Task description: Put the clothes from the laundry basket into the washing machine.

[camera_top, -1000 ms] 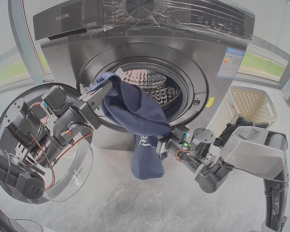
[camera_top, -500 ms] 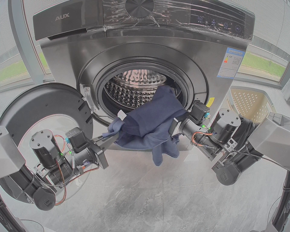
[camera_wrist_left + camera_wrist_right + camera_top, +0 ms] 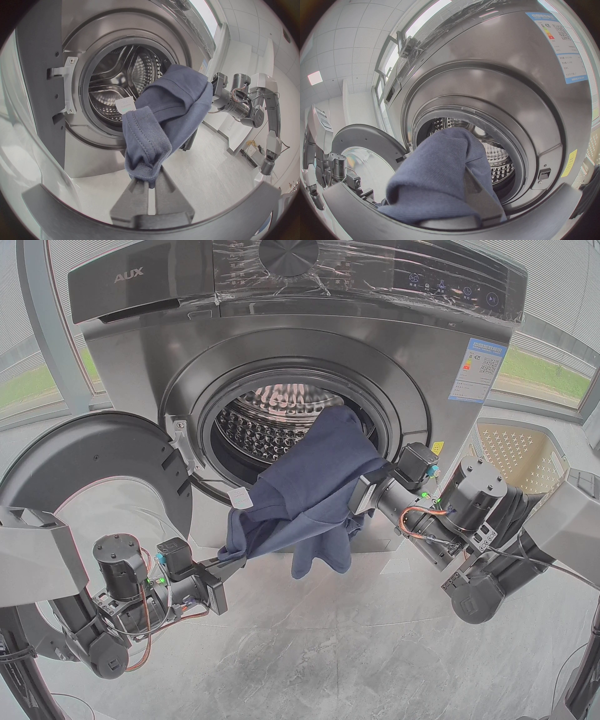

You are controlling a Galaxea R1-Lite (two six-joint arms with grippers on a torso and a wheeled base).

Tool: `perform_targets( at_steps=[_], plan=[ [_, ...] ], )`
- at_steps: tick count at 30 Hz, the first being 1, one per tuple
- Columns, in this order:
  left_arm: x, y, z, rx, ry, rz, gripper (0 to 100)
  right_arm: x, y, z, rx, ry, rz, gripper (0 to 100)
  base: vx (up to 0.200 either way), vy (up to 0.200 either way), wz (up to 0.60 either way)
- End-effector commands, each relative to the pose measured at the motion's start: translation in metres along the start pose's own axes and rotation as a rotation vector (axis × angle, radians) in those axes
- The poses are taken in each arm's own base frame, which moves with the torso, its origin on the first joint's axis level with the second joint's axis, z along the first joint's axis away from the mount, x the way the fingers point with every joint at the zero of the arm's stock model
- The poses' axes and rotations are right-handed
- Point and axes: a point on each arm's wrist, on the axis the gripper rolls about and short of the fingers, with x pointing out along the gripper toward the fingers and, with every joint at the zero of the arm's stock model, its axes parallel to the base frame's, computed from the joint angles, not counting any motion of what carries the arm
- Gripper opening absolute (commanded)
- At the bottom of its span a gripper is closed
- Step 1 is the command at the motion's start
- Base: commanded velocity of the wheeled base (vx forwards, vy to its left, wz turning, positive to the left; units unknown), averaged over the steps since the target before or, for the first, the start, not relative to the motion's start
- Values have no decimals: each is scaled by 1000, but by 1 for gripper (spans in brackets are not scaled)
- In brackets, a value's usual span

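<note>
While the left end effector (image 3: pixel 150 185) pinches the hem of a navy shirt (image 3: pixel 306 490), the right end effector (image 3: pixel 353 474), its grip hidden by cloth, holds the rest at the open washing machine (image 3: pixel 400 365) for loading.

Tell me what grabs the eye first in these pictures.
A navy shirt, stretched between both arms' jaws, hangs before the open drum. The round door stands swung wide to the robot's left, and a pale laundry basket sits beyond the right arm.
</note>
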Motion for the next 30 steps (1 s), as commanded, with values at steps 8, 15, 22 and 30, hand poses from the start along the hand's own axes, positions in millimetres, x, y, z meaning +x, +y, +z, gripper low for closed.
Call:
perform_targets(
  at_steps=[8,15,22,30],
  plan=[
    [-1,-2,-23,-25,97,-11,100,2,3,1,3,-10,7,0,0,0,0],
    [-18,-16,-41,1,199,-102,100,4,2,3,3,-19,5,0,0,0,0],
    [-18,-18,-42,18,204,-111,100,3,3,0,6,-11,7,0,0,0,0],
    [-22,-24,17,78,-40,-122,100,1,8,-8,8,18,17,0,0,0,0]
  ],
)
